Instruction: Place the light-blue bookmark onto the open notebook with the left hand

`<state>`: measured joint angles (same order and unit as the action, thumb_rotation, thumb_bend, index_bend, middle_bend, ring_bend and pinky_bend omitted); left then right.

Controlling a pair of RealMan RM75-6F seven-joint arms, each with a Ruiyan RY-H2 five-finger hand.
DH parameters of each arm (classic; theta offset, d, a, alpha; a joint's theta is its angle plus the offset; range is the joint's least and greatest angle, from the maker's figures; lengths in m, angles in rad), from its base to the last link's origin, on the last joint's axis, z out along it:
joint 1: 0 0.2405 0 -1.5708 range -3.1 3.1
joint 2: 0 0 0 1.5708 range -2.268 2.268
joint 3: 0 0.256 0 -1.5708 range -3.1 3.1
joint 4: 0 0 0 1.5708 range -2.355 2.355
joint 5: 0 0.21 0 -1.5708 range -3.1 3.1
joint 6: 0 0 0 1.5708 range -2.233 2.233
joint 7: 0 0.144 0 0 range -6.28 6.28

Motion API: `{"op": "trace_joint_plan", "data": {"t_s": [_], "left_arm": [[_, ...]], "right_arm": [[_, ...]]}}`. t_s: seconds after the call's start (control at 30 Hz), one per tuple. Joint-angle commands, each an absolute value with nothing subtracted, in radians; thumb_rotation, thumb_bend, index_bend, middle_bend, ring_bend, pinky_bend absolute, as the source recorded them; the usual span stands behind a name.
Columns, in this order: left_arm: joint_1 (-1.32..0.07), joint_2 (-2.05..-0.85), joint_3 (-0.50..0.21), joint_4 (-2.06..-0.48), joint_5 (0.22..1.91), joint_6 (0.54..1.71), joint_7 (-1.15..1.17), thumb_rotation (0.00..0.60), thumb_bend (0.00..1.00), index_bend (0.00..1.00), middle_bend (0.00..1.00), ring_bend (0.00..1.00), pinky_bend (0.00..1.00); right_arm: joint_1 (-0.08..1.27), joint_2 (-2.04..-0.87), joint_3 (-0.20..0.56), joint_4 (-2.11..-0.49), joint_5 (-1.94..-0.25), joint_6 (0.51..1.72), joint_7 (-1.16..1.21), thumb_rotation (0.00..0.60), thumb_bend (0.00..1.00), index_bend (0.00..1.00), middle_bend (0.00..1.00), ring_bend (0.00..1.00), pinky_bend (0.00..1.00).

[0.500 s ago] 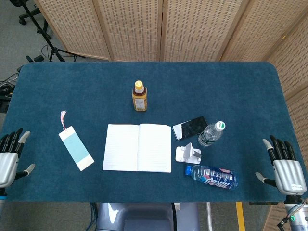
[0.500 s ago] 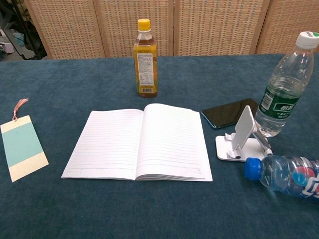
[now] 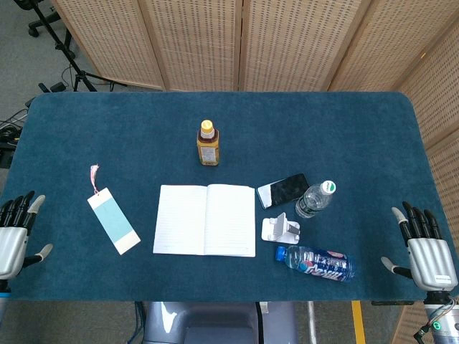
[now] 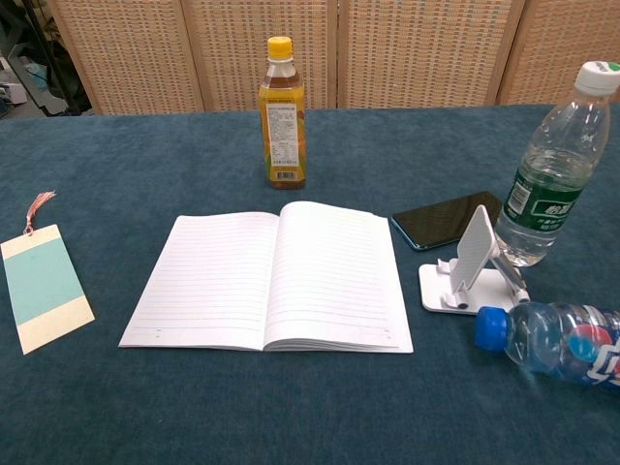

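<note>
Nothing has moved: light-blue bookmark [image 3: 113,222] lies on the table [image 3: 344,129], left of the open notebook [image 3: 205,219]. My left hand [image 3: 14,233] waits empty, fingers spread; everything's left.

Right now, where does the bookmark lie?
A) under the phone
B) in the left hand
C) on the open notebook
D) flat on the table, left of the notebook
D: the bookmark lies flat on the table, apart from the notebook and to its left; the left hand holds nothing.
</note>
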<state>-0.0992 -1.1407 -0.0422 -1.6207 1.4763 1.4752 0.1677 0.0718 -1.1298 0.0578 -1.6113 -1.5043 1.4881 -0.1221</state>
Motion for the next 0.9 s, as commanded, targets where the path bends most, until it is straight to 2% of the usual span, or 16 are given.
{"op": "trace_joint_plan", "data": {"t_s": [0.03, 0.9], "left_arm": [[-0.101, -1.142, -0.041, -1.62, 1.48, 1.475, 0.168, 0.6, 0.17, 0.0, 0.0, 0.0, 0.09], [-0.105, -1.142, -0.032, -1.617, 1.498, 1.47, 0.16, 0.6, 0.18, 0.0, 0.0, 0.0, 0.09]], "right_arm": [[0.07, -1.13, 0.058, -1.611, -1.503, 1.489, -0.121, 0.6, 0.0, 0.0, 0.0, 0.0, 0.0], [0.073, -1.129, 0.06, -1.612, -1.492, 1.476, -0.127, 0.6, 0.0, 0.0, 0.0, 0.0, 0.0]]}}
